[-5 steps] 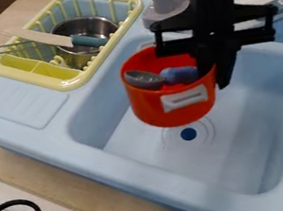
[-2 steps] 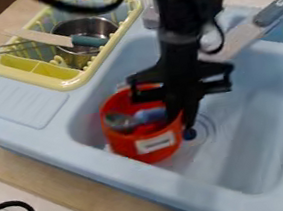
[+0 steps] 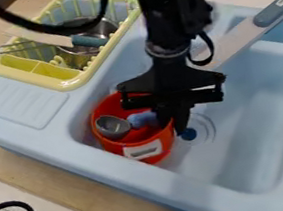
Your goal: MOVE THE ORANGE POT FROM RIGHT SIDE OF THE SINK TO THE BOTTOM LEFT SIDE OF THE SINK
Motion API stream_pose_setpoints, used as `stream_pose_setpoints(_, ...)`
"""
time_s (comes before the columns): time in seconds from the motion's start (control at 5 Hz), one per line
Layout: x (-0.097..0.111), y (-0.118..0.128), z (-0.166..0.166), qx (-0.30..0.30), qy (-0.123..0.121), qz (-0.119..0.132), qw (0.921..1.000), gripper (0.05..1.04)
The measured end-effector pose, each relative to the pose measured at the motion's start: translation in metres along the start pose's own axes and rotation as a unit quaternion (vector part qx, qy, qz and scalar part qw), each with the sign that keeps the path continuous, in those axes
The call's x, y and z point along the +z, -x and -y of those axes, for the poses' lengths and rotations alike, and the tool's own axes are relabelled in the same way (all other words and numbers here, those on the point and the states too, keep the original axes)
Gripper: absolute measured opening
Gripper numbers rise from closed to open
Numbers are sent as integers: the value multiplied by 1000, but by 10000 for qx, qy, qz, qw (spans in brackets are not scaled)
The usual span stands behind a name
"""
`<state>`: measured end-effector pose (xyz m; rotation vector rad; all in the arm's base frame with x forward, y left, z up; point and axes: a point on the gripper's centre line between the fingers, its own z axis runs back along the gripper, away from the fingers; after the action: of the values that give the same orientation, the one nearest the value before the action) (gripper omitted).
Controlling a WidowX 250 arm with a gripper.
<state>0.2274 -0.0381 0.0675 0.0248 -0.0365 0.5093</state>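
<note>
Gripper fingers clamp the rim of the orange pot [image 3: 112,145] on the side nearest the blue drain [image 3: 188,134], one finger inside the wall, one outside; the pot is in the sink [image 3: 256,130], left of the drain, with a metal scoop [image 3: 112,127] in it, and the yellow dish rack [image 3: 66,84] stands up and left of the drain

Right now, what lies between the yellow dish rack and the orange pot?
In the camera view, the sink's pale blue rim and inner wall lie between the yellow dish rack and the orange pot.
</note>
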Motion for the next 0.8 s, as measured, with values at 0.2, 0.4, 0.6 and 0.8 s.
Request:
stream_pose_setpoints(0.2,7,0,-3,48,177,-54,9998,207)
stream_pose_setpoints(0.4,11,3,-7,191,102,-85,9997,449)
stream_pose_setpoints(0.6,22,6,-9,335,75,-145,9993,742)
stream_pose_setpoints(0.8,32,10,-8,397,24,-109,9991,978)
